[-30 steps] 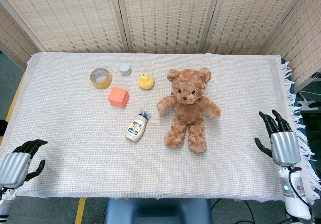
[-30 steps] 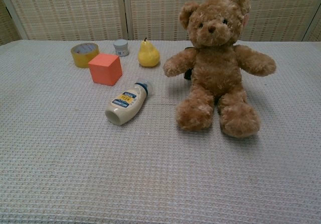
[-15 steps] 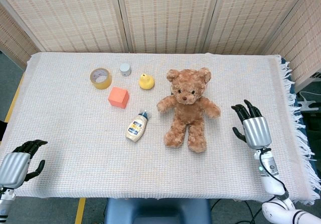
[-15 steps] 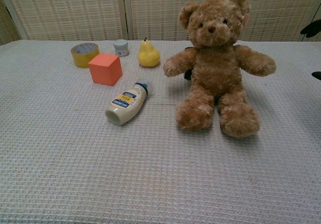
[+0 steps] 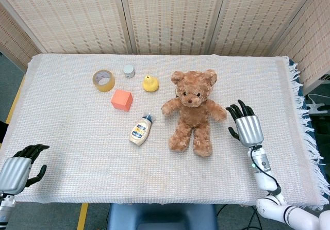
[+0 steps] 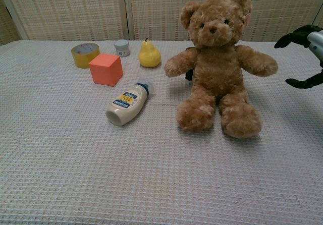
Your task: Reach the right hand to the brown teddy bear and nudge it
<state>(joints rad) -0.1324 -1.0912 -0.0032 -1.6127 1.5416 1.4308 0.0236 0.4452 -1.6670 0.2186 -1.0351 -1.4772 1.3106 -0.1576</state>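
Note:
The brown teddy bear (image 5: 193, 109) (image 6: 218, 63) sits upright near the middle of the table, arms spread. My right hand (image 5: 244, 125) (image 6: 305, 56) hovers just to the right of the bear's outstretched arm, fingers apart and empty, a small gap away from the fur. In the chest view its dark fingers and part of its silver back show at the right edge. My left hand (image 5: 19, 164) stays at the table's front left corner, fingers loosely curled, holding nothing.
To the bear's left lie a mayonnaise bottle (image 5: 140, 130), an orange cube (image 5: 121, 100), a yellow pear (image 5: 150, 83), a tape roll (image 5: 103, 80) and a small grey jar (image 5: 128, 71). The cloth's fringed right edge (image 5: 304, 121) is to the right of the right hand.
My right hand has moved leftward and forward from the table's right edge to just beside the bear's arm. The bear and my left hand have not moved.

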